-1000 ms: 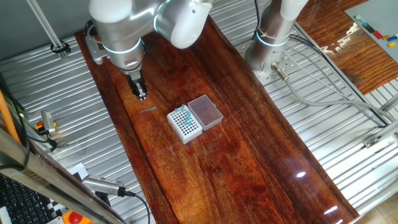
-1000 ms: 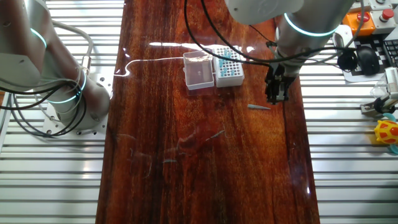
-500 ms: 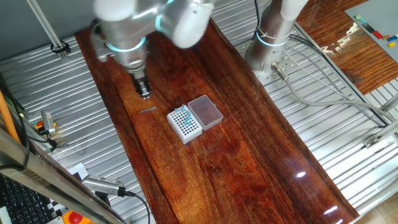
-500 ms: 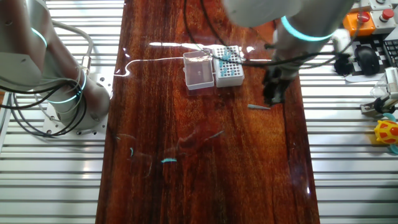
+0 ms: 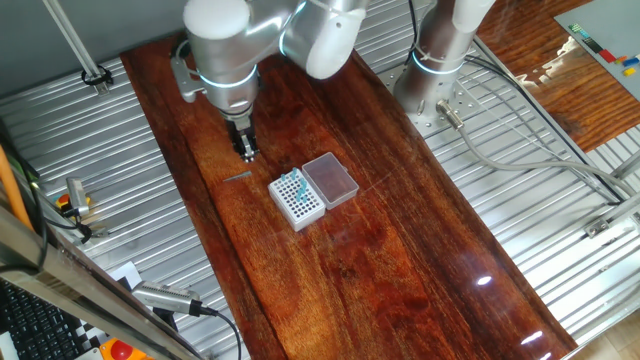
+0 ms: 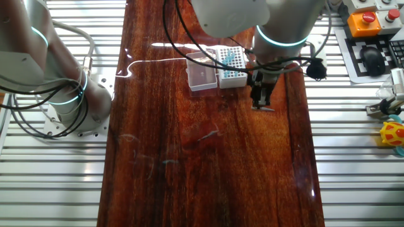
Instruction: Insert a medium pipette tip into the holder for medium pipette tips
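Observation:
The medium pipette tip (image 5: 238,177) is a thin grey sliver lying flat on the wooden table, left of the holder. The holder (image 5: 297,199) is a small white box with a hole grid and several teal tips in it; its clear lid (image 5: 330,180) lies open beside it. My gripper (image 5: 247,152) points down just above and behind the sliver, empty, fingers close together. In the other fixed view the gripper (image 6: 259,102) hangs right over the sliver (image 6: 267,109), below the holder (image 6: 231,66) and lid (image 6: 202,72).
The dark wooden table (image 5: 380,260) is flanked by ribbed metal surfaces. A second arm's base (image 5: 435,70) stands at the back right, shown also in the other fixed view (image 6: 63,94). A keyboard and a red button (image 6: 369,22) sit beyond the table's edge.
My gripper has moved sideways across the table towards the holder, ending close over the grey sliver. The sliver and the holder have not moved.

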Controlling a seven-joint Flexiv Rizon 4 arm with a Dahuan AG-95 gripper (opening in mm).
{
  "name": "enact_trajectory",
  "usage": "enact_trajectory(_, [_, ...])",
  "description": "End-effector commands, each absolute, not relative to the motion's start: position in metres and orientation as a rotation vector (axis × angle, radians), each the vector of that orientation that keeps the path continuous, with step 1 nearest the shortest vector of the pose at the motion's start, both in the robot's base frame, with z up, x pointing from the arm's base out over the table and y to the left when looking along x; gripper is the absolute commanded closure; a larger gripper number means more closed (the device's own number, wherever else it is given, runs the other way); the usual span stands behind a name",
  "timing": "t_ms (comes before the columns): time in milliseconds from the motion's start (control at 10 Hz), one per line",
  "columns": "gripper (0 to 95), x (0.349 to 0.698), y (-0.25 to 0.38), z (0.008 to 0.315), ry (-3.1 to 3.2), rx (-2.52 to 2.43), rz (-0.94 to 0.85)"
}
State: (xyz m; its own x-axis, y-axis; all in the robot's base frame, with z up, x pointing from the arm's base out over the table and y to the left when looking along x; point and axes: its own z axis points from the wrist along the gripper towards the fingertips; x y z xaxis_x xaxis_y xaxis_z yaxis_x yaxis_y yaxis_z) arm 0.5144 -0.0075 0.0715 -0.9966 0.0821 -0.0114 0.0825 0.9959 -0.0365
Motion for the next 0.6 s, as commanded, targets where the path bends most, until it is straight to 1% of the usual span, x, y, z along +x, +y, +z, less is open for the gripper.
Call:
enact_trajectory(100, [76.0, 0.5114, -0.0087, 0.0742, 3.145, 0.166, -0.063])
enact_trajectory(600, [76.0, 0.5096, -0.0054, 0.0667, 3.132, 0.245, -0.031])
